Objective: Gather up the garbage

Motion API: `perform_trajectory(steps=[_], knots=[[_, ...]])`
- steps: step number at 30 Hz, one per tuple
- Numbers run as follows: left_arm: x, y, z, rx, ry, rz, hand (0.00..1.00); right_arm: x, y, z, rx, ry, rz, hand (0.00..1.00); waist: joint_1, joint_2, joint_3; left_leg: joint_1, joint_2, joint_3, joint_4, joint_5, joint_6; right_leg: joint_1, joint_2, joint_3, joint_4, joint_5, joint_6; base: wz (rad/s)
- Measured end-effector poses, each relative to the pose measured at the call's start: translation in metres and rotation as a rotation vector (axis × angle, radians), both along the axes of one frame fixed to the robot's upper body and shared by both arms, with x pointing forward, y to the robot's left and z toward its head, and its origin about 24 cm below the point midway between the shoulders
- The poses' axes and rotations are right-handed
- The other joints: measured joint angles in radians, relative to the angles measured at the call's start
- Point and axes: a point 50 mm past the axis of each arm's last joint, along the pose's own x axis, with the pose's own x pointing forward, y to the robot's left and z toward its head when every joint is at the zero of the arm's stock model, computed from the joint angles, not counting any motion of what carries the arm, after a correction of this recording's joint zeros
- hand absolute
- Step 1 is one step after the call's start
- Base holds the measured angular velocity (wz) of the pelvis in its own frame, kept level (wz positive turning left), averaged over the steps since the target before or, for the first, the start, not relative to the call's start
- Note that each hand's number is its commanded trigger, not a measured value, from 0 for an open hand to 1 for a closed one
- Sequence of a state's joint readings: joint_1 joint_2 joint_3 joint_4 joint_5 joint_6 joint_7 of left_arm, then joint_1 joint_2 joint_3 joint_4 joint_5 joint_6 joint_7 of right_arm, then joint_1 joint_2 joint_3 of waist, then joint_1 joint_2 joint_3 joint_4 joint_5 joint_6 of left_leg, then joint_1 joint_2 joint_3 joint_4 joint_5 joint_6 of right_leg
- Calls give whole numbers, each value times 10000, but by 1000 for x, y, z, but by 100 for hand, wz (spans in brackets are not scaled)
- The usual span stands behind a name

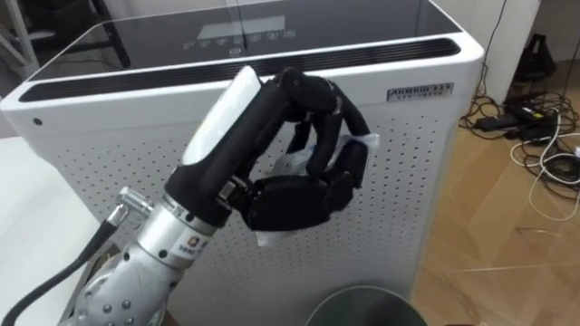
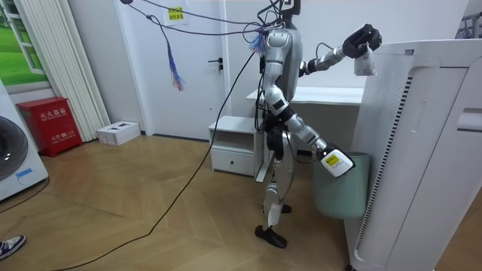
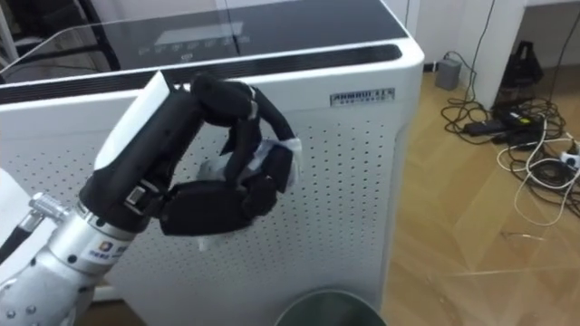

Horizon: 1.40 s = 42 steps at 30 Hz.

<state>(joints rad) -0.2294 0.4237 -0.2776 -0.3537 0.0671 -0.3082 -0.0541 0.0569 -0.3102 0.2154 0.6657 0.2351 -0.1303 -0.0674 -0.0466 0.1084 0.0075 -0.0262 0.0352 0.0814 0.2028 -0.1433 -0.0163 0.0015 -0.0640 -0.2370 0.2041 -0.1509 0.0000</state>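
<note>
My left hand (image 1: 299, 186) is raised in front of the white air purifier (image 1: 412, 172), its fingers curled round a crumpled white piece of garbage (image 1: 355, 143) that shows between them. In the right eye view the same hand (image 3: 217, 199) grips the white garbage (image 3: 272, 154). Below it, at the picture's bottom edge, lies the rim of a grey-green bin (image 1: 362, 301). In the room view I stand beside the purifier with the left hand (image 2: 360, 38) held high and the garbage (image 2: 365, 63) hanging from it. My right hand (image 2: 336, 162) hangs low over the bin (image 2: 337, 194).
The tall perforated purifier (image 2: 422, 150) stands close ahead. Cables and a power strip (image 1: 535, 127) lie on the wooden floor to the right. Behind me are a white desk (image 2: 320, 95), a low drawer unit (image 2: 235, 147) and a red box (image 2: 51, 125).
</note>
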Motion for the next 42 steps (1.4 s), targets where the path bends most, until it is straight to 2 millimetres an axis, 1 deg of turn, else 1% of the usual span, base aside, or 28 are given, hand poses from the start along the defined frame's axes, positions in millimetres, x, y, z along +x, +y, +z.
perform_trajectory(steps=[3, 12, 16, 18, 22, 24, 25, 27, 28, 29, 30, 33, 35, 38, 42], knots=[[0, 0, 0, 43, 11, -34, 100, 0, 0, 0, -5, 0, 0, 100, -1, 78, 17, -1, 0, 6, -15, 0, 0, 0, -5, -28, -5, -15, -3, 0], [0, -1, -1, 205, 64, -149, 100, 0, -3, 1, -138, 18, 23, 100, 4, 46, 44, 20, -51, 5, -66, 0, 0, 33, -59, -76, -18, -48, 27, 0], [-1, 1, -5, 225, 298, -195, 100, 0, 0, 0, -161, 68, 172, 100, -2, 49, 104, 21, -63, 6, -89, 1, 1, 10, -77, -70, -14, -61, 42, 0], [-2, 2, -10, 252, 572, -216, 100, -1, 1, -1, -167, 97, 230, 100, -2, 51, 105, 22, -72, 8, -91, 1, 1, 6, -81, -55, -15, -78, 53, 0], [-4, 5, -26, 381, 1325, -143, 100, 1, 1, 0, -225, 39, 187, 100, 0, 38, 114, 17, -86, 14, -159, 2, 3, -78, -82, 23, 8, -97, 61, -4], [-4, 5, -34, 490, 1694, -134, 100, 2, 1, 0, -232, 20, 185, 100, -24, 12, 132, 6, -92, 7, -163, 2, 3, -90, -80, 35, -2, -97, 61, -2], [-4, 4, -40, 555, 1949, -152, 100, 3, 2, 1, -223, -20, 214, 100, -55, -10, 146, -45, -96, 7, -163, 1, 3, -134, -83, 33, -1, -97, 62, 0], [-5, 3, -48, 652, 2323, -181, 100, 7, 2, 3, -214, -111, 266, 100, -125, -12, 147, -179, -100, 5, -157, 3, 5, -246, -84, 24, 2, -96, 63, 2], [-4, 3, -53, 753, 2592, -196, 100, 8, 3, 3, -202, -142, 292, 100, -129, -34, 159, -234, -99, 6, -157, 4, 7, -304, -80, 29, 5, -96, 62, 0], [-3, 2, -58, 865, 2842, -192, 100, 9, 3, 4, -210, -170, 344, 100, -119, -50, 152, -313, -99, 8, -153, 4, 8, -392, -79, 32, 15, -96, 62, 0], [-3, 3, -60, 905, 2937, -171, 100, 10, 4, 5, -200, -198, 380, 100, -121, -58, 158, -351, -98, 10, -156, 5, 9, -443, -79, 44, 20, -95, 61, -5], [2, 3, -78, 1070, 3727, -62, 100, 15, 7, 7, -176, -298, 562, 100, -145, -103, 169, -513, -99, 44, -156, 9, 15, -638, -83, 102, 57, -93, 59, -6], [6, -2, -106, 1204, 4884, 18, 100, 19, 14, 6, -156, -303, 867, 100, -218, -153, 188, -599, -100, 48, -155, 9, 15, -782, -98, 114, 158, -94, 62, 0], [6, -7, -129, 1467, 6020, 2, 100, 23, 23, 6, 16, -347, 1077, 100, -305, -200, 199, -797, -87, 59, -152, 9, 15, -1021, -90, 145, 221, -93, 61, -1], [6, -14, -137, 1260, 6368, -47, 100, 25, 28, 6, 200, -404, 1159, 100, -295, -253, 208, -884, -73, 174, -147, 9, 16, -1237, -106, 200, 401, -94, 62, -6]])
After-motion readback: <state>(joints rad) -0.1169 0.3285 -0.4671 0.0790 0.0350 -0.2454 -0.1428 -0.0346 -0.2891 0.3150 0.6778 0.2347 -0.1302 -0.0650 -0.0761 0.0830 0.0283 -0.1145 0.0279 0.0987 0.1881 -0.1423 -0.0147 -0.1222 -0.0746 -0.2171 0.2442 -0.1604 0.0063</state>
